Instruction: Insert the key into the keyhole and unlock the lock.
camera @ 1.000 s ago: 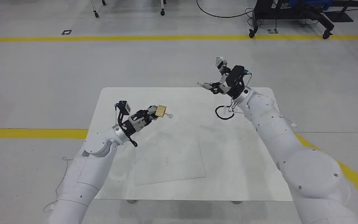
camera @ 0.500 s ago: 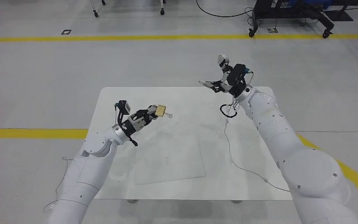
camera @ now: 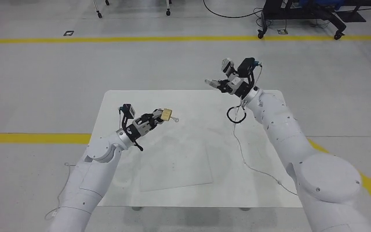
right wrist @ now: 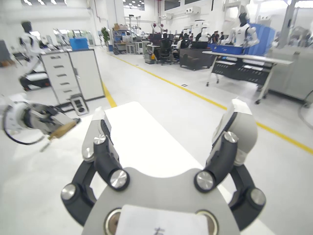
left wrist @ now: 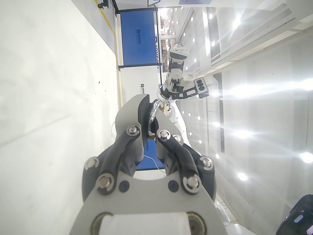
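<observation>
Brass padlock [camera: 167, 114] held off the tabletop [camera: 191, 151], over its far left quarter. Left gripper [camera: 157, 116] pinches it by the silver shackle [left wrist: 154, 110], fingers pressed together on it. Small silver key [camera: 175, 120] juts from the lock's free end; too small to tell how deep it sits. Right gripper [camera: 215, 72] raised by the far edge toward the far right corner, well apart from the lock, fingers spread wide, nothing between them. Black cable loop [camera: 235, 114] hangs at that arm's wrist.

White arms [camera: 278, 124], grey pincer [right wrist: 170, 111], silver screws [right wrist: 119, 179]
</observation>
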`<state>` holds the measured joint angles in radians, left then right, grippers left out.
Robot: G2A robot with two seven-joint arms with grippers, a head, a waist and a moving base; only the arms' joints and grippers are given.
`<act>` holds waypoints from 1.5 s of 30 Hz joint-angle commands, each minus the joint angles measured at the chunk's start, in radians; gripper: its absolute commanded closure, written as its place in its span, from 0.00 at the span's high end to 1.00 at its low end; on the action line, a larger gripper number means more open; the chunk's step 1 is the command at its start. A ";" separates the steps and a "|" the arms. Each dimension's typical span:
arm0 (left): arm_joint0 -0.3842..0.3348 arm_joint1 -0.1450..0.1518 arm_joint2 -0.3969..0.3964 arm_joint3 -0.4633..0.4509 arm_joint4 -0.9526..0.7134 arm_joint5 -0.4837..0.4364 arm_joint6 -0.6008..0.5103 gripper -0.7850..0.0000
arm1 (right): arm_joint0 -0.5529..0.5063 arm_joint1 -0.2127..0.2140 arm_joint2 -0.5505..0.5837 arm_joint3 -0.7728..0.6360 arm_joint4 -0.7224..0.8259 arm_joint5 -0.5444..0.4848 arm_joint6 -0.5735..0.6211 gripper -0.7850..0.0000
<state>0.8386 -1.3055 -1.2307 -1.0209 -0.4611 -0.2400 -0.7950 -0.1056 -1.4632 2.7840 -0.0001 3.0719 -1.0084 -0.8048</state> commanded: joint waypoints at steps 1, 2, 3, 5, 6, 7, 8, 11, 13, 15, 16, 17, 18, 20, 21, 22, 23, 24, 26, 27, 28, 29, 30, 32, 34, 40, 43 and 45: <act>0.000 0.000 0.000 0.000 0.000 0.000 0.000 0.00 | -0.011 0.000 0.058 0.000 0.000 -0.004 -0.003 1.00; 0.000 0.000 0.000 0.000 0.000 0.000 0.000 0.00 | -0.020 -0.003 0.078 0.000 0.000 -0.004 -0.003 1.00; 0.000 0.000 0.000 0.000 0.000 0.000 0.000 0.00 | -0.029 -0.007 0.093 0.000 0.000 -0.004 -0.003 1.00; 0.000 0.000 0.000 0.000 0.000 0.000 0.000 0.00 | -0.042 -0.017 0.112 0.000 0.000 -0.004 -0.003 1.00; 0.000 0.000 0.000 0.000 0.000 0.000 0.000 0.00 | -0.045 -0.019 0.112 0.000 -0.006 -0.004 -0.003 1.00; 0.000 0.000 0.000 0.000 0.000 0.000 0.000 0.00 | -0.046 -0.018 0.111 0.000 -0.011 -0.004 -0.003 1.00; 0.000 0.000 0.000 0.000 0.000 0.000 0.000 0.00 | -0.046 -0.018 0.111 0.000 -0.011 -0.004 -0.003 1.00; 0.000 0.000 0.000 0.000 0.000 0.000 0.000 0.00 | -0.046 -0.018 0.111 0.000 -0.011 -0.004 -0.003 1.00; 0.000 0.000 0.000 0.000 0.000 0.000 0.000 0.00 | -0.046 -0.018 0.111 0.000 -0.011 -0.004 -0.003 1.00; 0.000 0.000 0.000 0.000 0.000 0.000 0.000 0.00 | -0.046 -0.018 0.111 0.000 -0.011 -0.004 -0.003 1.00; 0.000 0.000 0.000 0.000 0.000 0.000 0.000 0.00 | -0.046 -0.018 0.111 0.000 -0.011 -0.004 -0.003 1.00; 0.000 0.000 0.000 0.000 0.000 0.000 0.000 0.00 | -0.046 -0.018 0.111 0.000 -0.011 -0.004 -0.003 1.00; 0.000 0.000 0.000 0.000 0.000 0.000 0.000 0.00 | -0.046 -0.018 0.111 0.000 -0.011 -0.004 -0.003 1.00; 0.000 0.000 0.000 0.000 0.000 0.000 0.000 0.00 | -0.062 -0.025 0.124 0.000 0.000 -0.004 0.004 1.00; 0.000 0.000 0.000 0.000 0.000 0.000 0.000 0.00 | -0.069 -0.030 0.138 0.000 0.000 -0.004 0.028 1.00; 0.000 0.000 0.000 0.000 0.000 0.000 0.000 0.00 | -0.080 -0.041 0.162 0.000 0.000 -0.004 0.066 1.00; 0.000 0.000 0.000 0.000 0.000 0.000 0.000 0.00 | -0.088 -0.055 0.176 0.000 0.000 -0.004 0.096 1.00; 0.000 0.000 0.000 0.000 0.000 0.000 0.000 0.00 | -0.094 -0.065 0.176 0.000 0.000 -0.004 0.124 1.00; 0.000 0.000 0.000 0.000 0.000 0.000 0.000 0.00 | -0.098 -0.072 0.176 0.000 0.000 -0.004 0.164 1.00; 0.000 0.000 0.000 0.000 0.000 0.000 0.000 0.00 | -0.098 -0.072 0.176 0.000 0.000 -0.004 0.164 1.00; 0.000 0.000 0.000 0.000 0.000 0.000 0.000 0.00 | -0.098 -0.072 0.176 0.000 0.000 -0.004 0.164 1.00; 0.000 0.000 0.000 0.000 0.000 0.000 0.000 0.00 | -0.098 -0.072 0.176 0.000 0.000 -0.004 0.164 1.00; 0.000 0.000 0.000 0.000 0.000 0.000 0.000 0.00 | -0.098 -0.072 0.176 0.000 0.000 -0.004 0.164 1.00; 0.000 0.000 0.000 0.000 0.000 0.000 0.000 0.00 | -0.098 -0.072 0.176 0.000 0.000 -0.004 0.164 1.00; 0.000 0.000 0.000 0.000 0.000 0.000 0.000 0.00 | -0.098 -0.072 0.176 0.000 0.000 -0.004 0.164 1.00; 0.000 0.000 0.000 0.000 0.000 0.000 0.000 0.00 | -0.098 -0.072 0.176 0.000 0.000 -0.004 0.164 1.00; 0.000 0.000 0.000 0.000 0.000 0.000 0.000 0.00 | -0.098 -0.072 0.176 0.000 0.000 -0.004 0.164 1.00; 0.000 0.000 0.000 0.000 0.000 0.000 0.000 0.00 | -0.098 -0.072 0.176 0.000 0.000 -0.004 0.164 1.00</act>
<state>0.8386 -1.3056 -1.2307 -1.0209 -0.4611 -0.2400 -0.7950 -0.2035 -1.5354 2.9599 0.0000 3.0718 -1.0123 -0.6408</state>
